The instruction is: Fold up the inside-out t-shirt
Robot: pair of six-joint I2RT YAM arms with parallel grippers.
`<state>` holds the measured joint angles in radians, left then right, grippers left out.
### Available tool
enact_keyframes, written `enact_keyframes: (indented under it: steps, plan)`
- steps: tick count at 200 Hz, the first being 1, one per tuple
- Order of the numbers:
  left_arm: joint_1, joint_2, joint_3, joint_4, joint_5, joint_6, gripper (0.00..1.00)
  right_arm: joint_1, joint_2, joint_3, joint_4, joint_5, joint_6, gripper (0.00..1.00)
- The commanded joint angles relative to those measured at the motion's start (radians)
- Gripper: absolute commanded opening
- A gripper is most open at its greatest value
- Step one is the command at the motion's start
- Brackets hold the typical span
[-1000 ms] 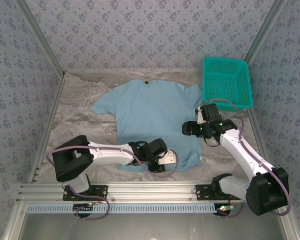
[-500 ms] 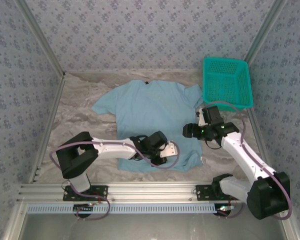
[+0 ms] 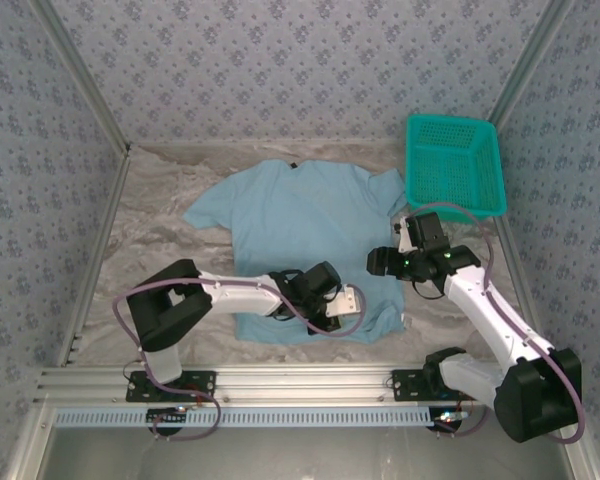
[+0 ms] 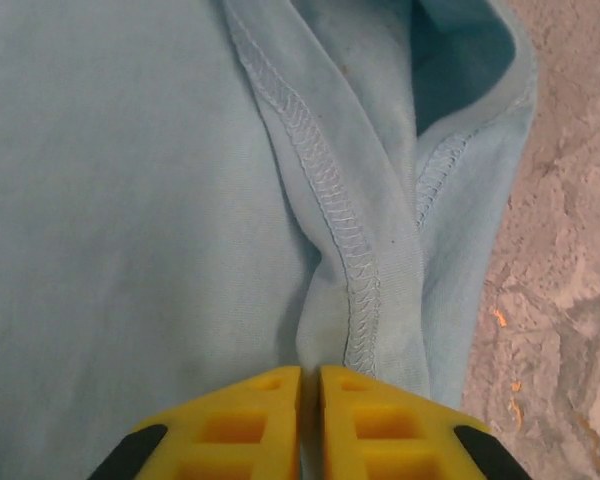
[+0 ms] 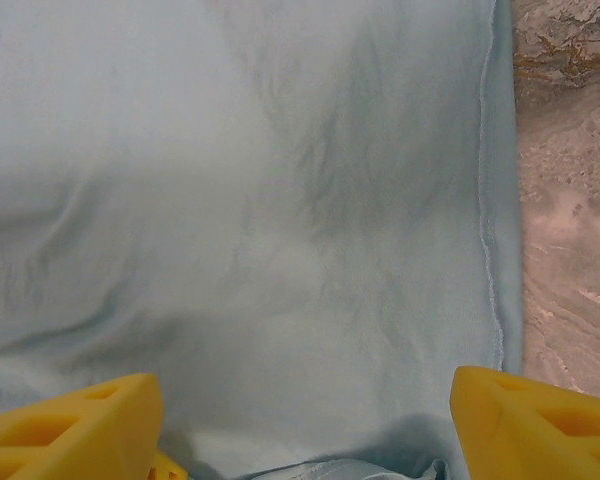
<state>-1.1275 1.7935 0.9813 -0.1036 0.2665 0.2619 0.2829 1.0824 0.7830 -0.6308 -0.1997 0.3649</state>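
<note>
The left gripper (image 4: 310, 372) has its yellow fingers (image 4: 245, 405) pressed almost together, only a thin slit between them, and a raised ridge of the inside-out t-shirt (image 4: 130, 200) runs straight down into that slit, so the tips pinch light-blue cloth. Just above them a stitched hem doubles over on itself, and to its right the shirt's edge curls up off the marbled table cover (image 4: 565, 250). The right gripper (image 5: 305, 385) stands with its fingers (image 5: 70, 420) spread wide at the lower corners of its wrist view, flat blue cloth lying between and beyond them; whether the tips touch it cannot be told. The shirt's stitched side edge runs down the right of that view, with table cover beyond it. From above, the t-shirt (image 3: 300, 220) lies spread out, neck toward the far wall and hem toward the arm bases. The left gripper (image 3: 345, 305) sits at the near hem, the right gripper (image 3: 380, 262) over the shirt's right side. A teal mesh basket (image 3: 455, 165) stands at the far right, just beside the right sleeve.
</note>
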Motion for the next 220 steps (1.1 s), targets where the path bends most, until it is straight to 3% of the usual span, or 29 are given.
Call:
enact_keyframes:
  steps: [1, 46, 82, 115, 145, 173, 184, 220]
  plan:
    - [0.005, -0.022, 0.032, -0.005, 0.041, -0.013, 0.07, -0.007, -0.016, -0.005, -0.035, -0.009, -0.022, 0.78]
    - [0.118, -0.151, -0.006, -0.003, 0.200, -0.146, 0.03, -0.004, -0.067, 0.011, -0.091, 0.019, -0.033, 0.78]
    - [0.223, -0.206, -0.057, 0.070, 0.317, -0.267, 0.01, 0.058, -0.141, -0.066, -0.027, -0.112, -0.012, 0.77]
    - [0.289, -0.207, -0.057, 0.072, 0.344, -0.312, 0.00, 0.163, -0.163, -0.113, 0.025, -0.193, 0.000, 0.74]
    - [0.320, -0.223, -0.073, 0.100, 0.379, -0.327, 0.00, 0.302, -0.137, -0.121, 0.099, 0.016, -0.051, 0.80]
    - [0.331, -0.232, -0.076, 0.090, 0.373, -0.319, 0.00, 0.344, -0.093, -0.145, 0.193, 0.158, -0.118, 0.83]
    - [0.333, -0.240, -0.083, 0.094, 0.373, -0.322, 0.00, 0.355, -0.080, -0.164, 0.243, 0.166, -0.150, 0.84]
    - [0.342, -0.256, -0.091, 0.096, 0.363, -0.325, 0.00, 0.356, -0.013, -0.208, 0.394, 0.031, -0.215, 0.84]
